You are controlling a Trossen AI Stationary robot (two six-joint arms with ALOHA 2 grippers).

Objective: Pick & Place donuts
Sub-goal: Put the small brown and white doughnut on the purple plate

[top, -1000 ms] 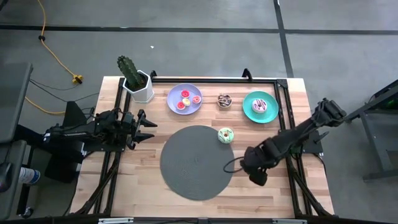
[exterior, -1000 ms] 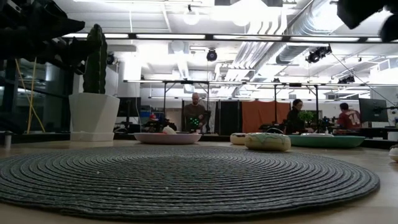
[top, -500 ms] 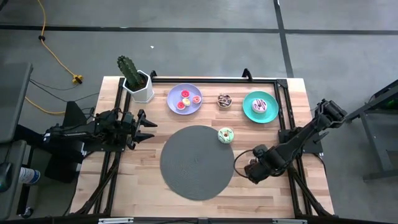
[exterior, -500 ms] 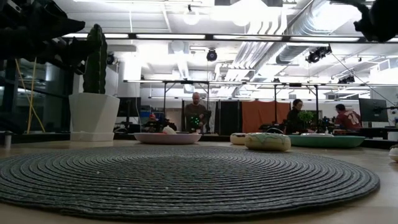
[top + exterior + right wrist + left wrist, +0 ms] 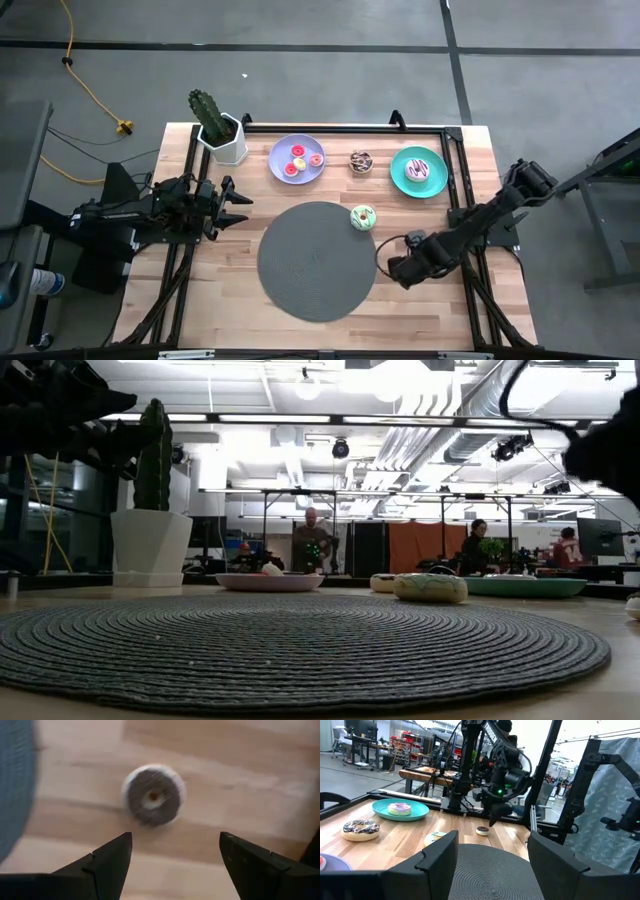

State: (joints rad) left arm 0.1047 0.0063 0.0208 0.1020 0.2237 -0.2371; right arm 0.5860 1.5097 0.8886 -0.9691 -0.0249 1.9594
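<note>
Hovering over brown donut (image 5: 153,795) beside grey mat (image 5: 316,261), right gripper (image 5: 172,857) fingers spread.

Eight donuts: four on the lavender plate (image 5: 296,160), one on the teal plate (image 5: 418,172), a sprinkled brown one (image 5: 361,160) between them, a green one (image 5: 363,217), a chocolate one (image 5: 153,795) (lower right). Two plates, one mat (image 5: 316,260), one cactus (image 5: 210,115), two arms.

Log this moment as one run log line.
right end effector: open, above chocolate donut | left end effector: open, idle at table's left | phase: approach, not yet grasped
</note>
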